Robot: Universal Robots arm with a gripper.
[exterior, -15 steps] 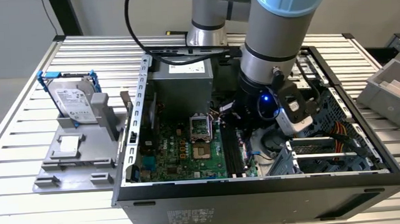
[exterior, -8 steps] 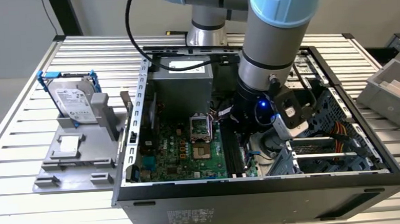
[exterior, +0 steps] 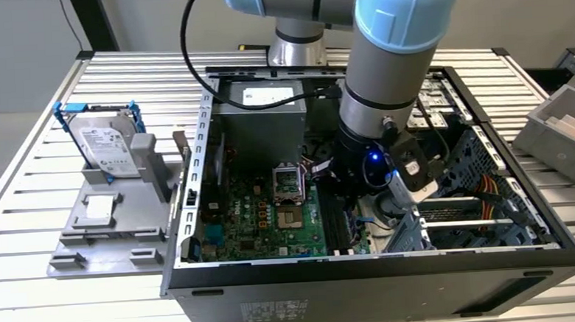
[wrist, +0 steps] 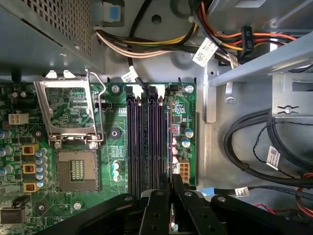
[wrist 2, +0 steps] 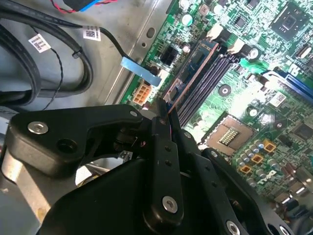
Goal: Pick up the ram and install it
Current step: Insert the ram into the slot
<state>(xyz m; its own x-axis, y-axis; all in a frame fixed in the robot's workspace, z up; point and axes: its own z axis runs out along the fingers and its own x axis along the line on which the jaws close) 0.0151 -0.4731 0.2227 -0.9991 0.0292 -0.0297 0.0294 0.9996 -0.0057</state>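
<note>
While the arm reaches down into the case (exterior: 188,232), the ram (wrist 2: 191,68) stands on edge in the slot at the row's edge on the board (wrist: 73,132), and the claw (wrist 2: 165,110) is clenched on its end.

The table (exterior: 31,160) is ribbed bare metal with a dull sheen, and the computer case (exterior: 373,289) is matt black painted sheet metal. The gripper (wrist 2: 165,110) is matt black, smooth, with bright metal screws. The motherboard (wrist: 49,161) is glossy green board; the ram (wrist 2: 193,66) looks thin, blue and smooth.
</note>
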